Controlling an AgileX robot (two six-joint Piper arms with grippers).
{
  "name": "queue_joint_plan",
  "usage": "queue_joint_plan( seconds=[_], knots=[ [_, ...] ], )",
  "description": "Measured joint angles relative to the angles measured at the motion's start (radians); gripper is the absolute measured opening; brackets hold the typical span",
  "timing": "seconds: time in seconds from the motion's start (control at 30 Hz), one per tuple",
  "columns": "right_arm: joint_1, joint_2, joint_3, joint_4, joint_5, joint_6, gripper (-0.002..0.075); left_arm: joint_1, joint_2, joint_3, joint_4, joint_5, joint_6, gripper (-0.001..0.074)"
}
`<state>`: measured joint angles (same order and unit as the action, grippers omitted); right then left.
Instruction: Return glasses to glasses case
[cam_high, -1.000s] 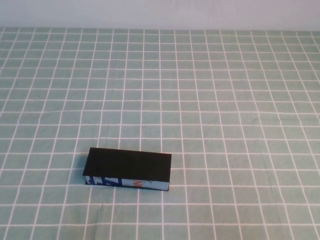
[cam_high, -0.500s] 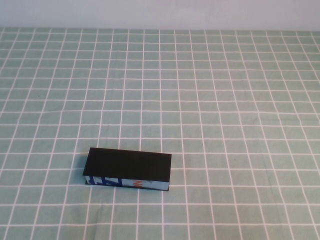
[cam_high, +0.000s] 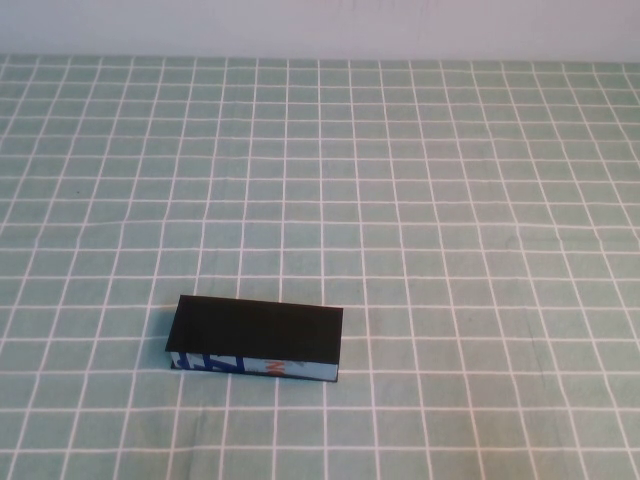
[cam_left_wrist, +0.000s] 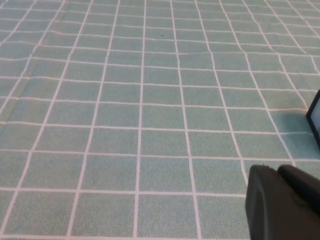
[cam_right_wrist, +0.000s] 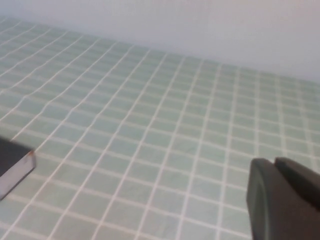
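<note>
The glasses case (cam_high: 256, 340) lies on the green checked cloth at the front left of centre, lid down flat, its light-blue printed side facing me. A corner of it shows in the left wrist view (cam_left_wrist: 315, 119) and an end of it shows in the right wrist view (cam_right_wrist: 13, 165). The glasses are not in view. My left gripper (cam_left_wrist: 277, 172) hovers over bare cloth beside the case, fingers together and empty. My right gripper (cam_right_wrist: 274, 164) hovers over bare cloth away from the case, fingers together and empty. Neither arm shows in the high view.
The green cloth with white grid lines (cam_high: 420, 200) covers the whole table up to a pale wall (cam_high: 320, 25) at the back. Nothing but the case lies on it.
</note>
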<state>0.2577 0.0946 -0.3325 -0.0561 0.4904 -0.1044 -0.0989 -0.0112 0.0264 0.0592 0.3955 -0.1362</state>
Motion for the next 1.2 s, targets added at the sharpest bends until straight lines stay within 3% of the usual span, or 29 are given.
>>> queue_joint_plan(
  seconds=[0.17, 0.3, 0.43, 0.6, 0.73, 0.93, 1.2],
  knots=[
    [-0.138, -0.061, 0.01, 0.035, -0.006, 0.0, -0.0013, 0.0, 0.0, 0.0, 0.0, 0.0, 0.0, -0.0001],
    [-0.232, -0.084, 0.075, 0.235, -0.024, 0.0, -0.0013, 0.0, 0.0, 0.0, 0.0, 0.0, -0.002, -0.0001],
    [-0.282, -0.099, 0.205, 0.324, -0.053, 0.0, -0.0013, 0.0, 0.0, 0.0, 0.0, 0.0, -0.004, -0.0001],
    [-0.287, -0.103, 0.353, 0.334, -0.112, 0.002, -0.0013, 0.0, 0.0, 0.0, 0.0, 0.0, -0.004, -0.0001],
    [-0.287, -0.103, 0.357, 0.305, -0.108, -0.022, -0.0013, 0.0, 0.0, 0.0, 0.0, 0.0, -0.004, -0.0001],
    [-0.219, -0.103, 0.357, 0.291, -0.1, -0.222, -0.0013, 0.0, 0.0, 0.0, 0.0, 0.0, -0.004, -0.0001],
    [-0.197, -0.103, 0.353, 0.294, -0.084, -0.256, -0.0013, 0.0, 0.0, 0.0, 0.0, 0.0, -0.006, -0.0001]
  ],
)
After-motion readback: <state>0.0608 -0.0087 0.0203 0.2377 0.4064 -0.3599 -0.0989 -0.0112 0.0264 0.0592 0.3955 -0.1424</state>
